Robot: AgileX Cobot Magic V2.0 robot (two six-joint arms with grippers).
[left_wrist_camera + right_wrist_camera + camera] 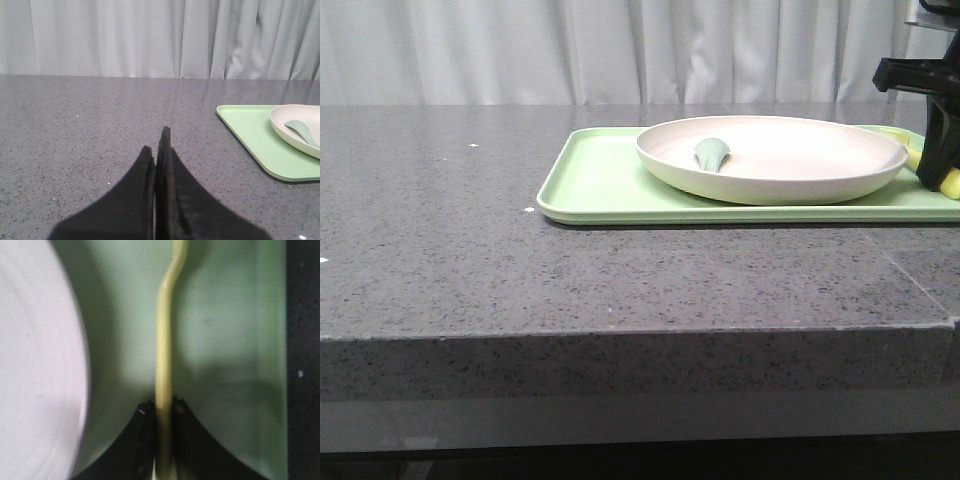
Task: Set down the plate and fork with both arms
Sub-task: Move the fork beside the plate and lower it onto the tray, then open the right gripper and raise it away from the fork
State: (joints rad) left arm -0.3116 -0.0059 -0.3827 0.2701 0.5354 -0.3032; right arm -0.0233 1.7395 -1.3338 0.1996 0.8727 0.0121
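Front view: the plate (772,158) sits on the green tray (595,185), with a spoon (712,153) in it.
Left wrist view: the left gripper (158,150) is pressed together, empty, over the table (75,130).
Right wrist view: the right gripper (162,412) pinches the fork (164,355), whose long axis runs away from the fingers over the tray, beside the plate.

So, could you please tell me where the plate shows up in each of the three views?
Front view: the plate sits right of centre, on the green tray.
Left wrist view: only part of it shows, at the right edge, holding the spoon.
Right wrist view: it fills the left side.
Shared landmark: the green tray beneath it.
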